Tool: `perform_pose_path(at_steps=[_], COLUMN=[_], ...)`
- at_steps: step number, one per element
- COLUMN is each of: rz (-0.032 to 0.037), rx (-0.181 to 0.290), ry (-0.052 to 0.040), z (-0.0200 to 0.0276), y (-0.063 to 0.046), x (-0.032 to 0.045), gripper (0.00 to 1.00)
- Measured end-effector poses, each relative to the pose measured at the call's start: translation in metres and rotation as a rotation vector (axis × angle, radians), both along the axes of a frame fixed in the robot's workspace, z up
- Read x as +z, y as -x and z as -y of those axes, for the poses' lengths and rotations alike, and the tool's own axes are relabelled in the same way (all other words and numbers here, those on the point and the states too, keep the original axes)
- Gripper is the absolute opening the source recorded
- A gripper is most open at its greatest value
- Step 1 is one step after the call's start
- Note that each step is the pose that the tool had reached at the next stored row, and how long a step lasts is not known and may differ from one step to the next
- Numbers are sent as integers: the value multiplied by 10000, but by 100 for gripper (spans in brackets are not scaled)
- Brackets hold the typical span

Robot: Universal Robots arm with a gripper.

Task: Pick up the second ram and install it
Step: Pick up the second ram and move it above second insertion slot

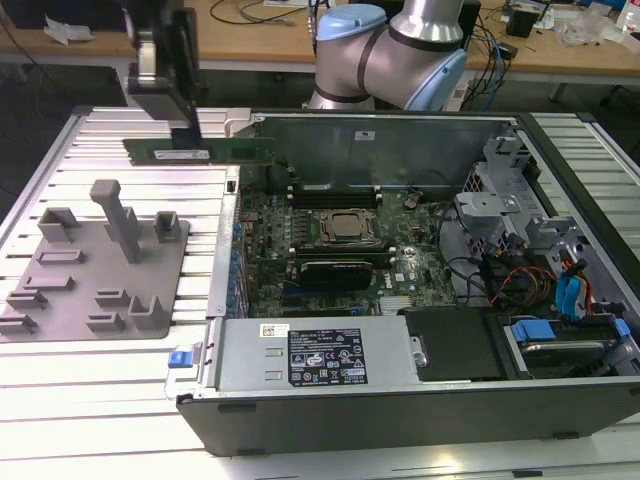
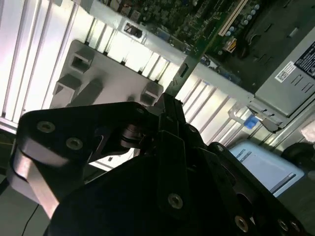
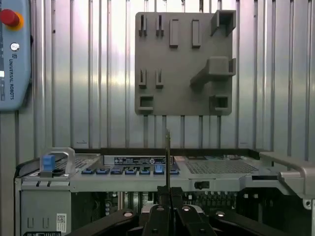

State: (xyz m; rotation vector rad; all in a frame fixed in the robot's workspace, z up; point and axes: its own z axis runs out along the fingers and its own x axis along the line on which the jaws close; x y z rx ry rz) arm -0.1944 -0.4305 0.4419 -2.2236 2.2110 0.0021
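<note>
Gripper point(image 1: 188, 132) pinches the second ram point(image 1: 240, 150), its white sticker point(image 1: 190, 155) showing; I see it level above the slatted table point(image 1: 60, 400), beside the open computer case point(image 1: 400, 140).

end effector point(image 1: 186, 130) closed, pointing down

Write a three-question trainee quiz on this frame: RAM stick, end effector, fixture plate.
1. True or false: the end effector grips the RAM stick, which is not seated on the motherboard.
2. In the exterior view, where does the gray fixture plate lie relative to the computer case? A) inside it B) on the exterior view's left of it, on the slatted table C) on top of it
3. Which square metal part sits mid-motherboard?
Key: 1 true; 2 B; 3 the CPU socket.
</note>
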Motion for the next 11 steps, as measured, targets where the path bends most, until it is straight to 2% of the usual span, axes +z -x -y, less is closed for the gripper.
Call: perform_pose_path(at_steps=[1, 9, 11], rz=[1, 0, 1], rx=[2, 1, -1], ry=[-1, -1, -2], z=[0, -30, -35], y=[-49, -752, -840], x=[-9, -133, -146], gripper=[9, 9, 9])
